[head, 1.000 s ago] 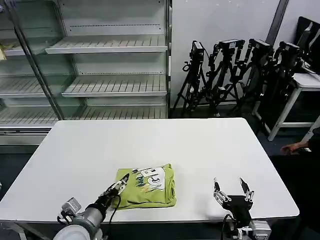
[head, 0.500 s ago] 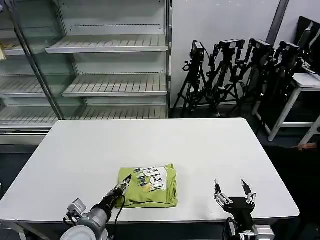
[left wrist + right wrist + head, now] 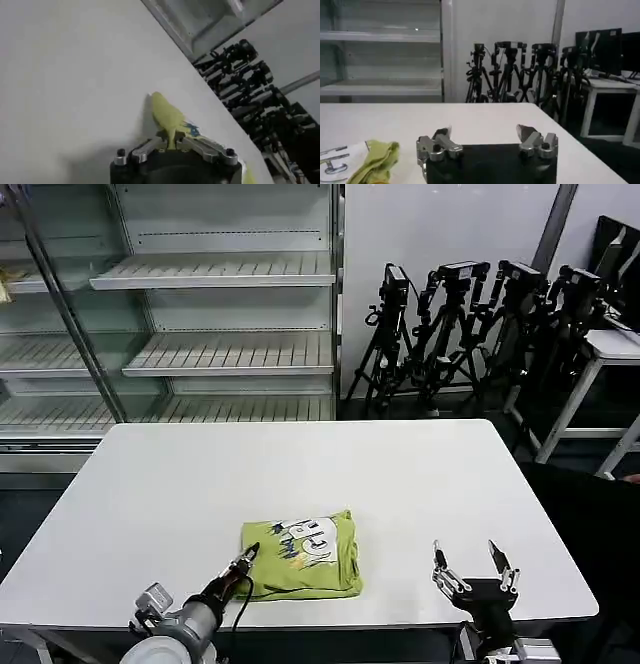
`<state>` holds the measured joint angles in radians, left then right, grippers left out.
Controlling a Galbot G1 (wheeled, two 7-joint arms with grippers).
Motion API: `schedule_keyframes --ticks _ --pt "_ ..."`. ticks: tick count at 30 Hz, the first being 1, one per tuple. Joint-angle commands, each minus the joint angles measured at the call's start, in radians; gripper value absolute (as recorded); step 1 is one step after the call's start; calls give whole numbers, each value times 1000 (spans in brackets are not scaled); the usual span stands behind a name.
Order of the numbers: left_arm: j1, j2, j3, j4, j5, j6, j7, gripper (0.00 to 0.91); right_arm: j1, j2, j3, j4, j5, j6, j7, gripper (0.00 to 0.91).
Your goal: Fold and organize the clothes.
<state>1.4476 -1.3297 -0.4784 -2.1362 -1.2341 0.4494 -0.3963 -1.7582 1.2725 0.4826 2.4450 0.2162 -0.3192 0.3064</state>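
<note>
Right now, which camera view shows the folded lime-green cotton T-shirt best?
The head view: the whole folded lime-green cotton T-shirt lies on the white table, print up, with the left claw shut on its near corner. The left wrist view shows just the pinched corner; the right wrist view shows one edge.

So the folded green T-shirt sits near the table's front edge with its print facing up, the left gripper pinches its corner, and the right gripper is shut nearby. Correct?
Not quite: the right gripper is open, its fingers spread apart over bare table, as the head view shows. The rest holds: the T-shirt lies folded, print up, and the left gripper pinches its corner.
</note>
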Motion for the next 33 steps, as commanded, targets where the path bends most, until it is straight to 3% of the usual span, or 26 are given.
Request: schedule_keyframes --ticks 1,5,10,13,18,21,23,27,33 --pt "4 24 -66 -47 -50 -8 7 50 -1 2 -1 8 0 2 -1 907" --pt "22 91 -173 -63 -56 4 12 50 17 2 -6 -1 2 2 -2 907" --pt "36 251 -381 -14 351 -94 159 40 58 2 -22 -21 15 4 -2 907" --pt "54 381 -519 -6 470 -98 253 50 79 1 -37 -33 19 4 -3 907" --pt "106 533 -729 18 690 -198 444 40 100 -4 -45 -43 28 5 -5 907" --pt "101 638 -770 39 784 -231 489 50 104 -6 -44 -43 36 6 -6 907" --pt "100 666 -754 14 802 -231 489 50 98 -3 -48 -31 41 6 -7 907" --pt "124 637 -603 -32 964 -268 487 50 102 0 -53 -29 41 7 -10 907" --pt "117 486 -128 43 1323 -361 439 50 87 5 -43 -19 37 14 -12 907"
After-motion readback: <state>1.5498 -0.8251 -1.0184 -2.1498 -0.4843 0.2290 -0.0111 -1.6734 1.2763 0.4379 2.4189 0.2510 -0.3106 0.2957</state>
